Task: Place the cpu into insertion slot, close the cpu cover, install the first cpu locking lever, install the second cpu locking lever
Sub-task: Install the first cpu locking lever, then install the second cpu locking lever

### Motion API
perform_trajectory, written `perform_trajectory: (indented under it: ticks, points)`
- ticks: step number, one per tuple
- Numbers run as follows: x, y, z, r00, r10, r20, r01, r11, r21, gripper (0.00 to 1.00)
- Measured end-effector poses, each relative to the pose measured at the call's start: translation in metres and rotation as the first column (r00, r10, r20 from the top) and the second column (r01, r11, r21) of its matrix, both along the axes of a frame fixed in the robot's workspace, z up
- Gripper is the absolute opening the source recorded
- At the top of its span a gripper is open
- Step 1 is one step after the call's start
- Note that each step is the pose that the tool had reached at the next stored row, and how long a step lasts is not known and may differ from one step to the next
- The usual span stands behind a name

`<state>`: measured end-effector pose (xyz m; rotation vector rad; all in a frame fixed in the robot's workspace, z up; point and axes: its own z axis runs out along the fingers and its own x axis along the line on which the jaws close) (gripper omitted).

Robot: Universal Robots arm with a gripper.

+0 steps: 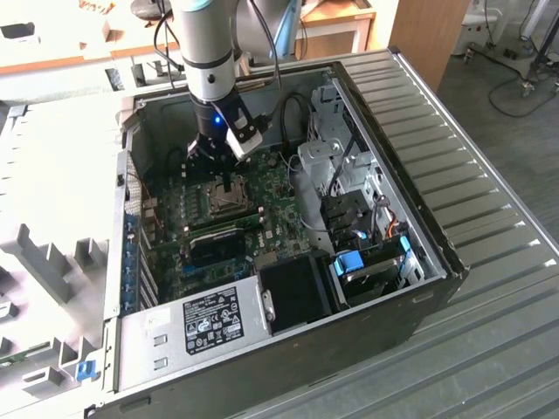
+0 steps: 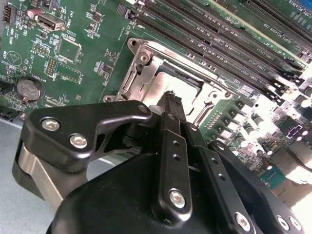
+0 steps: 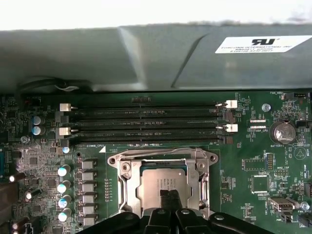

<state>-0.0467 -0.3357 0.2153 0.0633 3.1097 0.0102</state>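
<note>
Cpu (image 3: 163, 183) seemingly seated, under gripper (image 3: 168, 197)

The cpu (image 3: 163, 183) lies in the insertion slot (image 3: 127, 191) under the shut cpu cover (image 3: 195, 163), with the gripper (image 3: 168, 200) touching its top.

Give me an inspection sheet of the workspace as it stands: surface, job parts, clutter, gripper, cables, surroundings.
Surface: open computer case lying on a ribbed metal table; green motherboard inside.
Job's things: cpu sits in the insertion slot; cpu cover lies over it, framing the chip.
Clutter: nothing seen on the board around the socket.
Gripper: gripper right above the socket, fingertips at the chip's edge.
Cables: black cables run along the case interior beside the arm.
Surroundings: empty memory slots, coin battery, grey foam inserts on the exterior view's left, wooden desks behind.
</note>
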Motion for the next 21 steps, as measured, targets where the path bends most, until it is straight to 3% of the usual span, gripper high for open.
perform_trajectory:
  ticks: [17, 21]
  points:
    - [-0.0051, -0.0005, 0.0001, 1.0, 0.0, 0.0, 0.0, 1.0, 0.0001, 0.11]
    - [-0.0051, -0.0005, 0.0032, 1.0, 0.0, 0.0, 0.0, 1.0, -0.0001, 0.11]
